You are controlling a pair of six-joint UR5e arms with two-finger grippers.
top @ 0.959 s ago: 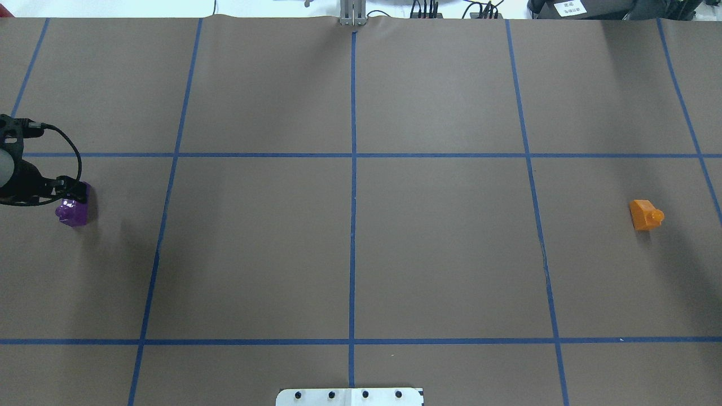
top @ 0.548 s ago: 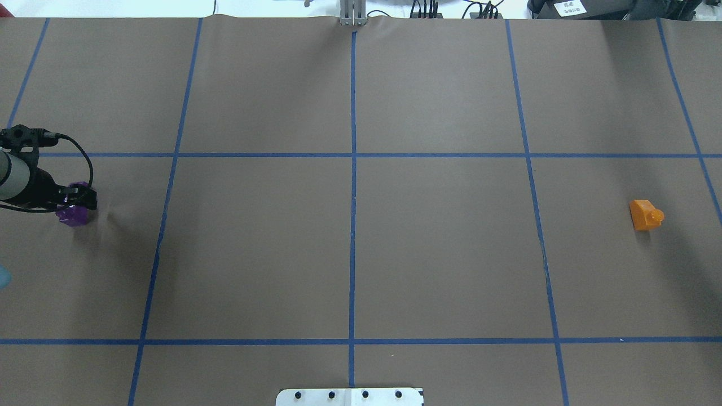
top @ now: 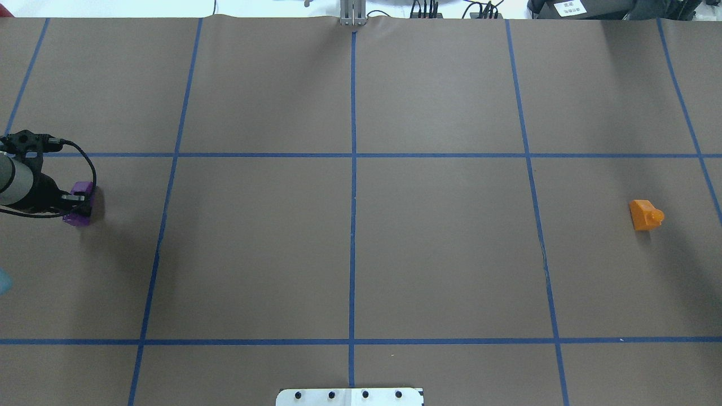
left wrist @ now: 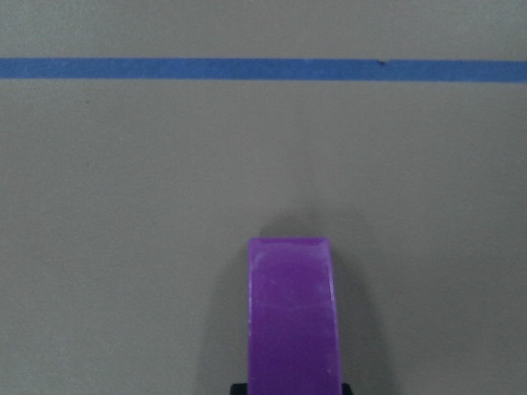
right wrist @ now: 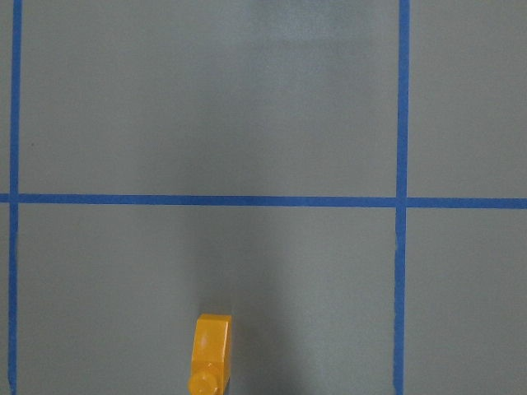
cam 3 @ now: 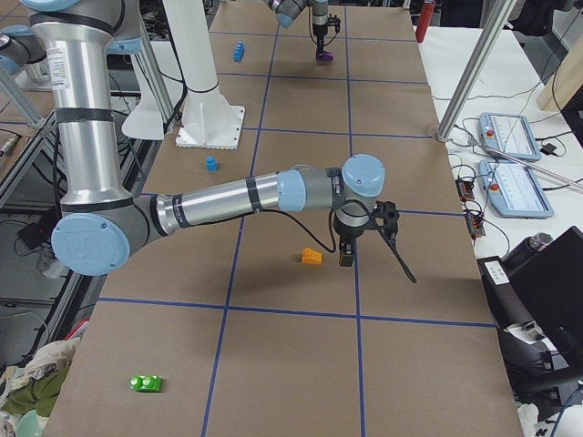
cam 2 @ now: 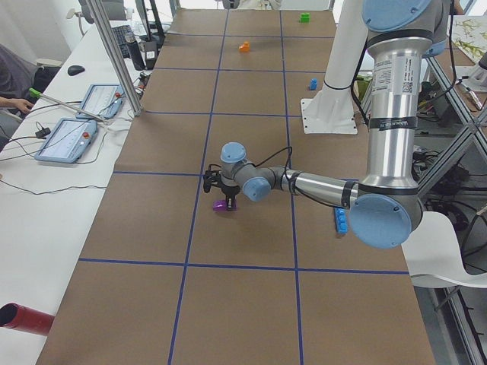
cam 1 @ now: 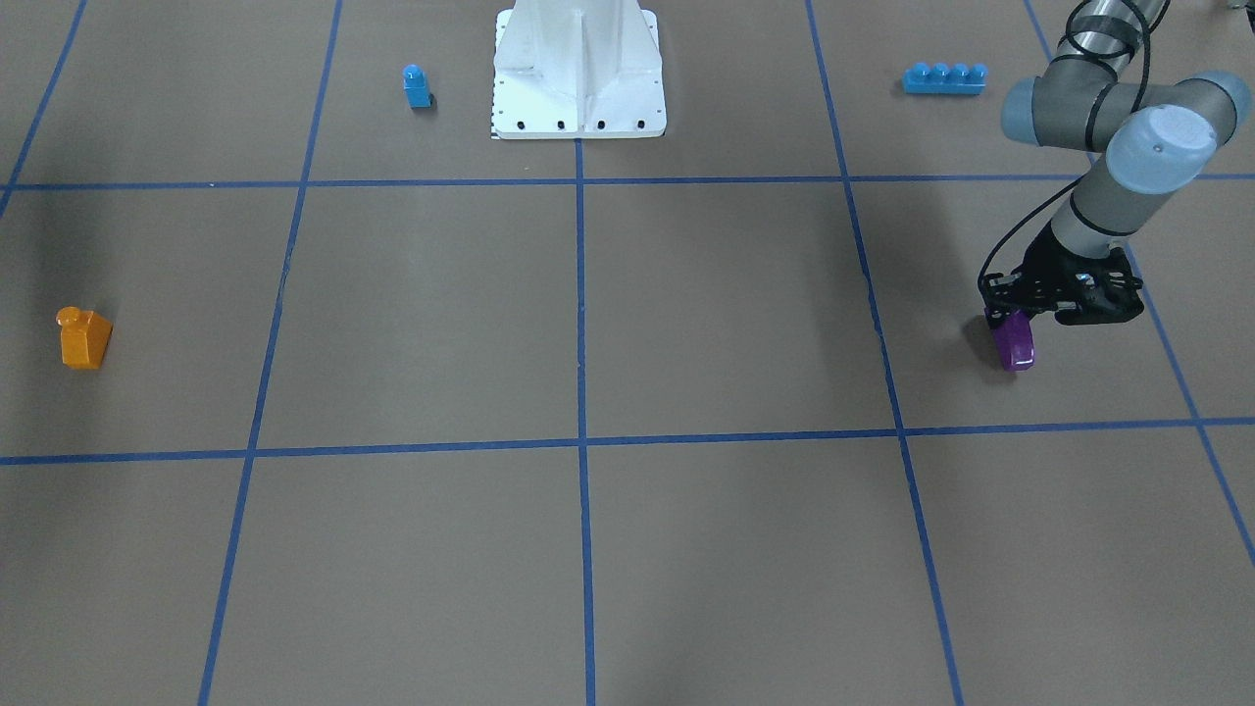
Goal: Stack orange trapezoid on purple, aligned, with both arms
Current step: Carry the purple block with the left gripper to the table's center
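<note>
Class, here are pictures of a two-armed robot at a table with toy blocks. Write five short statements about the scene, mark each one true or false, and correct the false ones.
1. No hand touches the orange trapezoid. True.
2. The purple block sits on top of the orange trapezoid. False: the two lie far apart, and nothing is stacked.
3. The left hand is closed around the purple block. True.
4. The long blue brick has two studs. False: it has four studs in a row.
5. The small blue block stands with its stud pointing up. True.
</note>
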